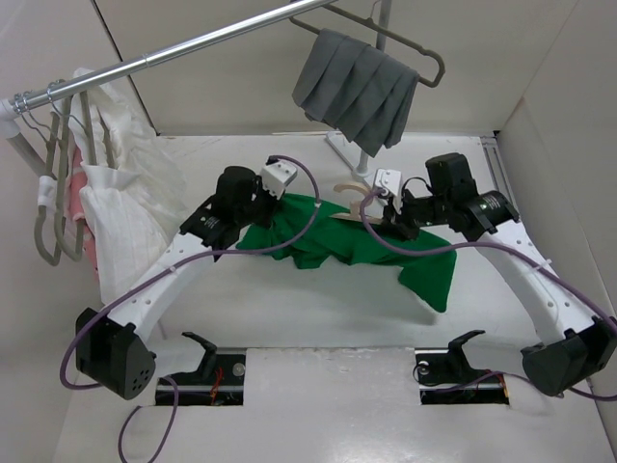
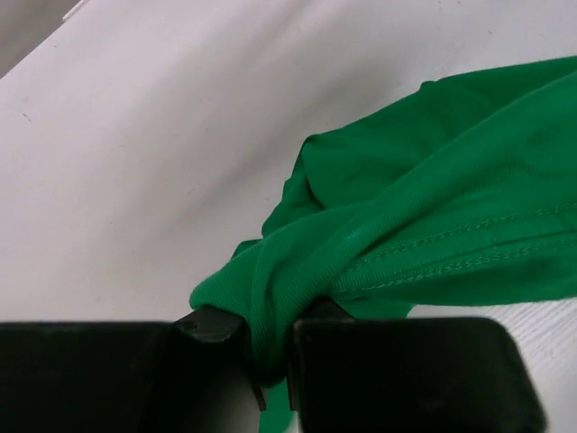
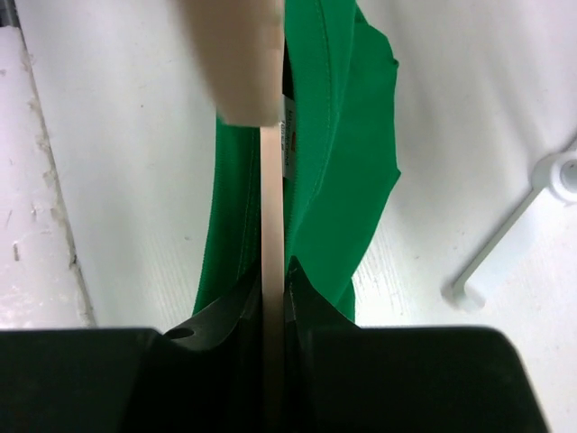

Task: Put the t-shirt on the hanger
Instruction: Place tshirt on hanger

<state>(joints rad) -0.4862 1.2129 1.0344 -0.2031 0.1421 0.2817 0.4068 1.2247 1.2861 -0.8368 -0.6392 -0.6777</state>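
The bright green t-shirt (image 1: 318, 236) hangs bunched between both arms above the table, one end drooping at the right. My left gripper (image 1: 273, 207) is shut on a gathered fold of it; the left wrist view shows the t-shirt (image 2: 433, 207) pinched between the black jaws of the left gripper (image 2: 269, 338). The cream hanger (image 1: 352, 198) pokes out above the fabric. My right gripper (image 1: 386, 224) is shut on it. In the right wrist view a thin edge of the hanger (image 3: 270, 207) runs up from the right gripper (image 3: 272, 289), with the t-shirt (image 3: 343, 162) draped on both sides.
A metal rail (image 1: 193, 43) crosses the back and carries a grey pleated cloth (image 1: 357, 82) on a grey hanger. White garments (image 1: 116, 193) hang at the left. A white stand foot (image 3: 505, 244) lies on the table near the right arm. Walls close in both sides.
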